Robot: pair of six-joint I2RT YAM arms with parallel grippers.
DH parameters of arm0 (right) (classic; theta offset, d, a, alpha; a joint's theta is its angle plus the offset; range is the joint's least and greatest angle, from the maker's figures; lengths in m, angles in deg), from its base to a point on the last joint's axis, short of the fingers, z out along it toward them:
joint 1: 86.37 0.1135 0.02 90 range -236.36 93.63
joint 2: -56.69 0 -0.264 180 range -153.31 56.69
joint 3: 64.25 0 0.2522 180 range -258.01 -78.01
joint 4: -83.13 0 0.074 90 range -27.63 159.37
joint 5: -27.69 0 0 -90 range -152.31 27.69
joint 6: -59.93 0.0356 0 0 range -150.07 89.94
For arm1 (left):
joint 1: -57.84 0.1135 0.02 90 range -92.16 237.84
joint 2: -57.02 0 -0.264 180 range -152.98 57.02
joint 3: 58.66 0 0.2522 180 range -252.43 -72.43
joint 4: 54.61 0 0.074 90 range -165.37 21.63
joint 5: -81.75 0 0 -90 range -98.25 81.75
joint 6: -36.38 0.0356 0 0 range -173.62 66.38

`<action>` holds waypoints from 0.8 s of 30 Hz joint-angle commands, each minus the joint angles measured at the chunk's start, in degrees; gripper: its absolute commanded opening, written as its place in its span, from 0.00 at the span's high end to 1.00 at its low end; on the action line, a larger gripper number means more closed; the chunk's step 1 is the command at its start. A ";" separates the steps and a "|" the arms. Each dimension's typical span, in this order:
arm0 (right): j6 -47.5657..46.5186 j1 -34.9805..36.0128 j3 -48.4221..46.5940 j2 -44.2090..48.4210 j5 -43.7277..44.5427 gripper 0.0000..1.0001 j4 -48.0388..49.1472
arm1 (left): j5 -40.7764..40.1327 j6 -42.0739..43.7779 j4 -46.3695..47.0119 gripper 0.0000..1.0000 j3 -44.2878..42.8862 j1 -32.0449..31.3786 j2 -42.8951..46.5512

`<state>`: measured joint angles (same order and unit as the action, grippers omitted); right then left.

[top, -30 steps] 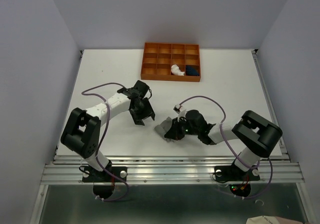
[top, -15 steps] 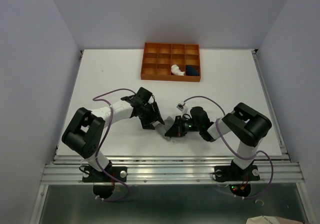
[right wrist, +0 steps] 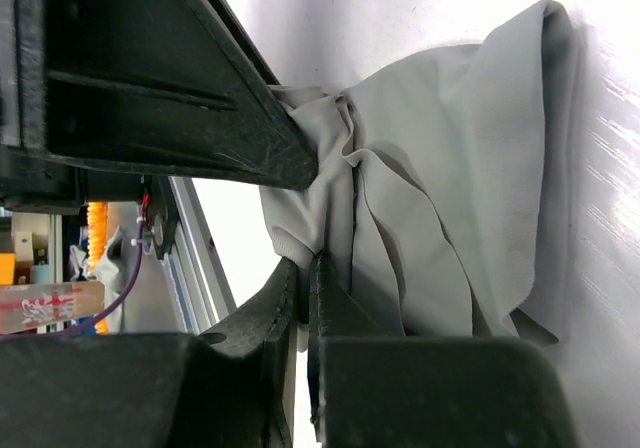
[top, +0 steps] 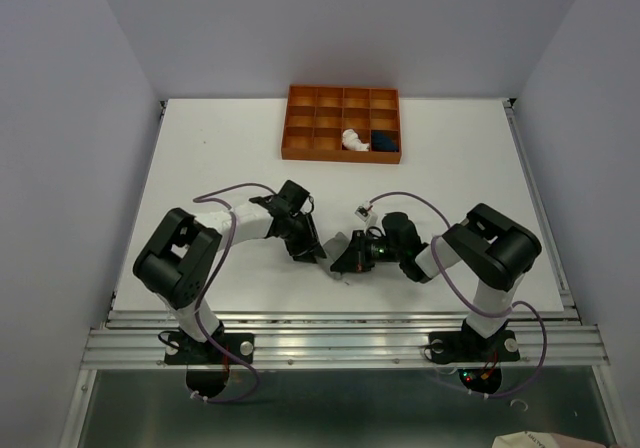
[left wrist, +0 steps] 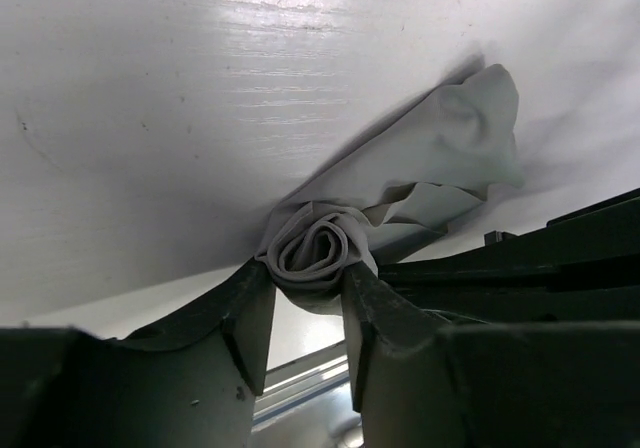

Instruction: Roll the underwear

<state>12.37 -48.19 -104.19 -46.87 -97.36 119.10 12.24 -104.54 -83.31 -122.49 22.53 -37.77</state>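
The grey underwear [top: 327, 256] lies near the table's front edge, mostly hidden between my two grippers. My left gripper [top: 310, 248] is shut on its rolled end [left wrist: 318, 251], a tight spiral held between both fingers [left wrist: 250, 313], with the loose cloth trailing away. My right gripper [top: 345, 258] is shut on a folded edge of the same cloth [right wrist: 450, 168], its jaws pressed together at the hem. The left gripper's finger [right wrist: 180, 88] shows right beside them. The pale pink-white underwear [top: 353, 140] and the navy underwear [top: 386, 142] sit in the tray.
An orange compartment tray [top: 315, 118] stands at the back centre of the white table. The metal rail [top: 340, 343] of the table's front edge runs in front of both grippers. Purple cables loop over both arms.
My left arm has swung right to the grey cloth and closed on its rolled end. My right gripper has turned slightly in place, still holding the cloth.
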 commanded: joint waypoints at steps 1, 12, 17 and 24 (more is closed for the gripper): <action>-1.39 -0.73 0.69 -2.51 2.27 0.95 -2.71 | 0.60 0.55 0.17 0.62 -0.03 -1.08 -1.02; -9.73 -0.73 -1.86 6.35 0.07 0.55 -10.26 | -5.11 3.27 -11.85 1.00 -6.88 -1.34 -4.62; -19.39 2.15 -3.88 17.84 6.29 0.38 -21.68 | -10.03 3.28 -22.14 1.00 -12.95 -1.43 -6.81; -29.51 11.38 -6.61 26.13 24.47 0.33 -32.41 | -10.65 1.61 -29.79 1.00 -14.45 -1.52 -9.02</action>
<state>-9.44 -40.89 -108.21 -23.14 -84.57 93.64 5.53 -102.62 -103.70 -136.08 21.19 -45.64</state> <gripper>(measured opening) 0.670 0.081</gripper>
